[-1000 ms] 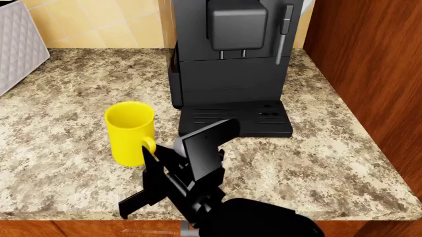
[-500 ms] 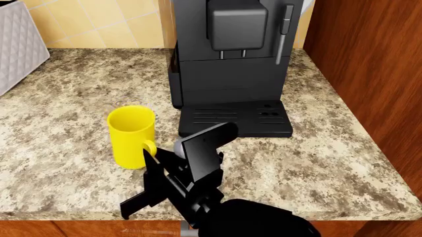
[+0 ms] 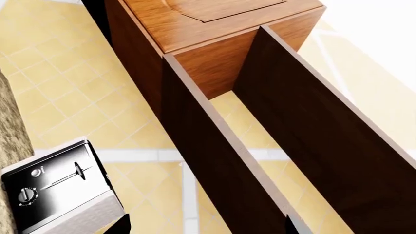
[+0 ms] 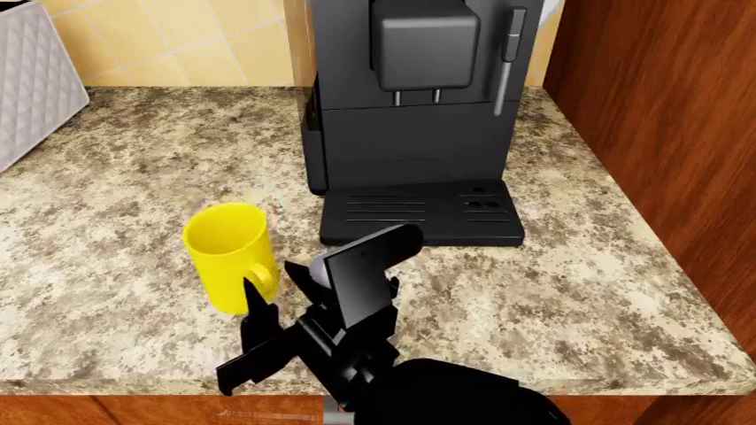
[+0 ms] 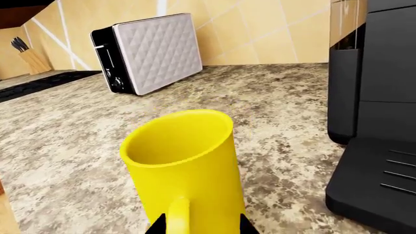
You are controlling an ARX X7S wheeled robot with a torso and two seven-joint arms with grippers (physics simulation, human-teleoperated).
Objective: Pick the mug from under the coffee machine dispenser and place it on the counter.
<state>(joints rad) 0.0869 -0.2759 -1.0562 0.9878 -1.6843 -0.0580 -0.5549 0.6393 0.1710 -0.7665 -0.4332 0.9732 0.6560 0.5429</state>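
The yellow mug (image 4: 225, 257) stands on the speckled counter (image 4: 119, 177), left of the black coffee machine (image 4: 413, 133) and clear of its slotted drip tray (image 4: 420, 212). The dispenser (image 4: 426, 44) has nothing under it. My right gripper (image 4: 278, 285) is open at the mug's handle side, one finger on each side of the handle. In the right wrist view the mug (image 5: 188, 170) fills the centre, with the right gripper (image 5: 202, 226) and its tips spread wide at the mug's base. My left gripper (image 3: 204, 229) is open and holds nothing, pointed at wall cabinets.
A white quilted toaster (image 4: 30, 80) sits at the back left, also the toaster (image 5: 153, 51). A wooden side panel (image 4: 661, 115) walls the counter's right. The counter's front edge (image 4: 119, 385) is a short way in front of the mug. A knife block (image 5: 26, 56) stands far off.
The mug has shifted a little left and toward the front edge. My right gripper's fingers have spread apart beside its handle and drawn back slightly.
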